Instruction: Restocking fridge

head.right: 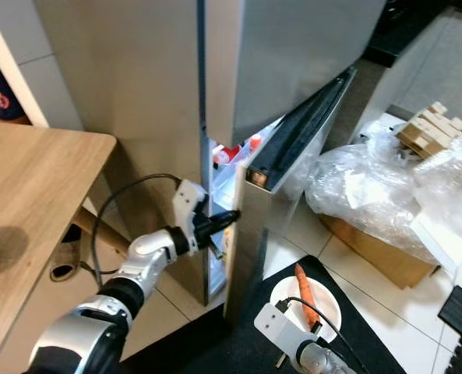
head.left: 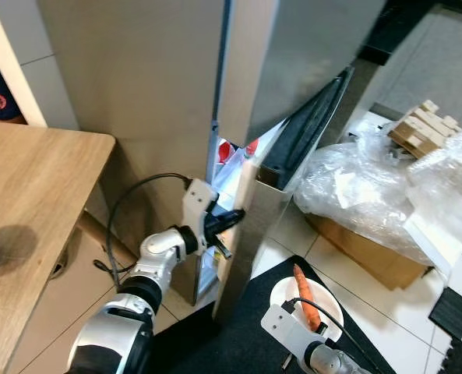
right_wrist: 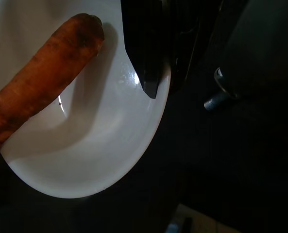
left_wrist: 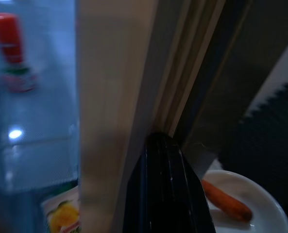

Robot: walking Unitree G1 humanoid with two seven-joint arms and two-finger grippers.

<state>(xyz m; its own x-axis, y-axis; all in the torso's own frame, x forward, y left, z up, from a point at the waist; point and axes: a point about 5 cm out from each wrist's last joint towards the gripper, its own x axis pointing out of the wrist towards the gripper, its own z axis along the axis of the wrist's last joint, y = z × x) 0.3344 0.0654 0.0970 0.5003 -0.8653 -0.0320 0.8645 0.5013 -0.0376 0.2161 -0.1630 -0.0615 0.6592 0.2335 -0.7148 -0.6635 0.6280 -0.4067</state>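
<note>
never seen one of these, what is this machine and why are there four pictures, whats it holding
This is a humanoid robot restocking a fridge. Two pictures come from cameras on its head, looking down; the other two come from a camera on each wrist, looking along that gripper's black fingers.

The left gripper is at the edge of the fridge door, which stands partly open, with its fingers together against that edge. Inside the fridge, a red-capped bottle can be seen.

The right gripper holds a white plate by its rim, one finger lying over the edge. A carrot lies on the plate.

To the left is a wooden table. On the floor to the right is a cardboard box with crumpled clear plastic over it.
</note>
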